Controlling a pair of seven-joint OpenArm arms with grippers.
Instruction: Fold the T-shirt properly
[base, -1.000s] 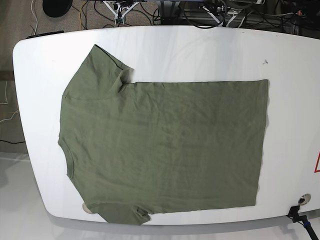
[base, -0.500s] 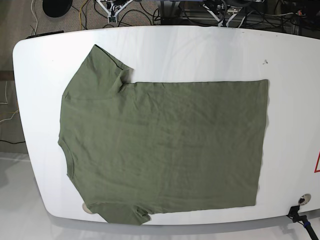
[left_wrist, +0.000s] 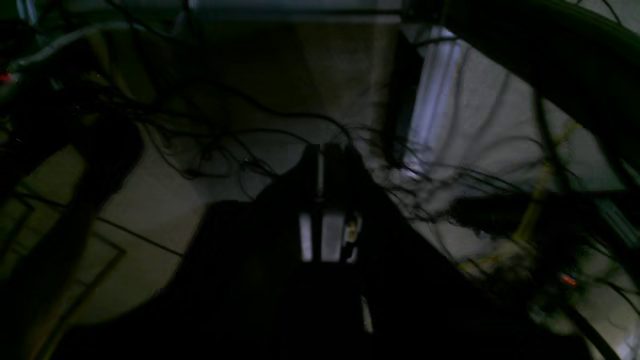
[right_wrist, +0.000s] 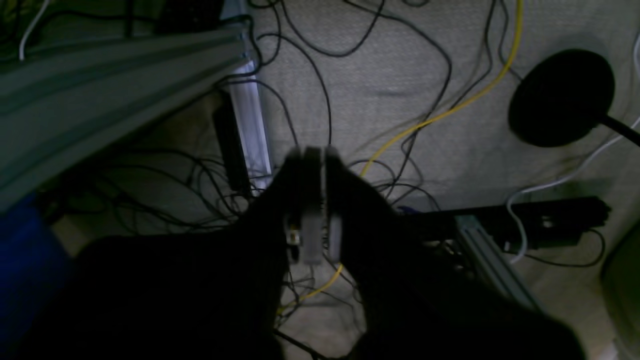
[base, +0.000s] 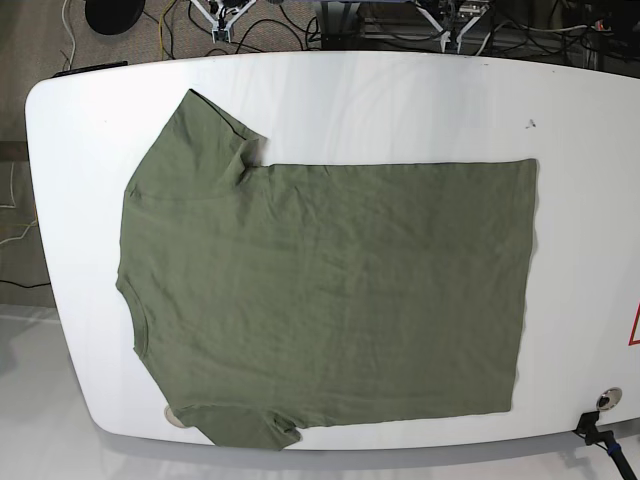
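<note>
The olive-green T-shirt lies spread flat on the white table. Its neck points to the left edge, one sleeve lies at the far left and the other at the near left. The hem runs down the right side. Both arms hang behind the table's far edge, well away from the shirt. In the left wrist view my left gripper is shut over the dark floor, holding nothing. My right gripper is also shut and holds nothing, above tangled cables.
Cables and metal frame rails cover the floor behind the table. A black round base stands there too. On the table are a small dark mark, a red-edged sticker and a black clamp.
The arm parts at the base view's top edge have moved only slightly and are still in the frame. The T-shirt has not moved.
</note>
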